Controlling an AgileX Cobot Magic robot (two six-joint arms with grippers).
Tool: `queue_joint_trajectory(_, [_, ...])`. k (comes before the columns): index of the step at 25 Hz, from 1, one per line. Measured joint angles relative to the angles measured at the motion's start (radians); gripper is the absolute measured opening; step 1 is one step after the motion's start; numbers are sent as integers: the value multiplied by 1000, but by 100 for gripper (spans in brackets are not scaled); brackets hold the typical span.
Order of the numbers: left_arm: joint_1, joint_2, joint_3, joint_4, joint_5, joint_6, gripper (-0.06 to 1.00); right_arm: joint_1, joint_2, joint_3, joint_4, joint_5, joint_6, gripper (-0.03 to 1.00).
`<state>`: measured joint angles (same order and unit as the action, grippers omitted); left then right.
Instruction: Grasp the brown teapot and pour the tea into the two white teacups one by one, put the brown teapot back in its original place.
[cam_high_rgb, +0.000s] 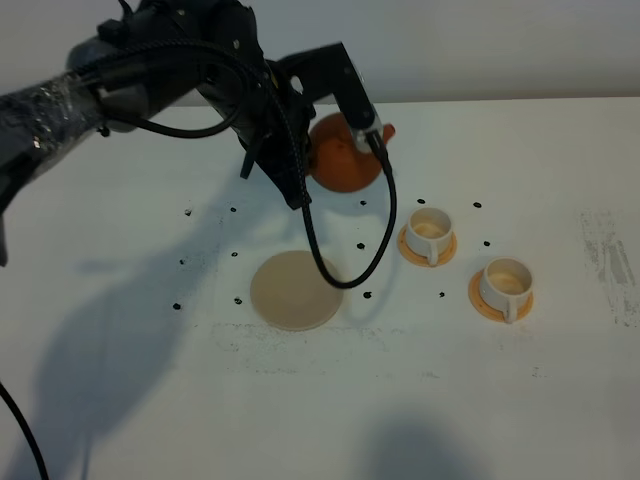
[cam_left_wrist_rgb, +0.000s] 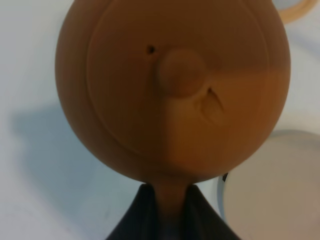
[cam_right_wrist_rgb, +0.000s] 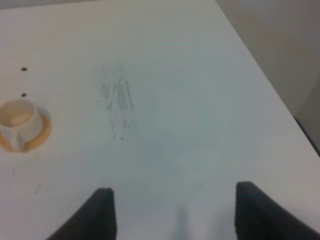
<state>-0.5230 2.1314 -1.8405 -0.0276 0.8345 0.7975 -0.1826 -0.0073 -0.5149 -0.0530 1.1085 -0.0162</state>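
**Teapot in my left claw, off its coaster**

My left claw (cam_left_wrist_rgb: 170, 207) is clamped shut on the handle of the teapot (cam_left_wrist_rgb: 170, 85). The pot hangs just ahead of the fingers with its lid knob facing the wrist camera. From the high view it sits behind the bare coaster (cam_high_rgb: 295, 290), apparently lifted off the tabletop (cam_high_rgb: 150, 300), with its spout toward the back right. The near cup and the far cup (cam_high_rgb: 506, 280) each stand on an orange saucer, and both look pale cream inside. My right claw (cam_right_wrist_rgb: 175, 195) is spread wide over bare tabletop, holding nothing.
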Motion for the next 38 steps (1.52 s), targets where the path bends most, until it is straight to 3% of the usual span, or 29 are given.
queue_joint_trajectory(17, [0, 53, 0, -15, -138, 245, 10, 0, 0, 0, 0, 0, 0, 51])
queue_joint_trajectory(27, [0, 102, 0, -19, -148, 268, 10, 0, 0, 0, 0, 0, 0, 51])
queue_joint_trajectory(38, [-20, 140, 0, -17, -242, 355, 10, 0, 0, 0, 0, 0, 0, 51])
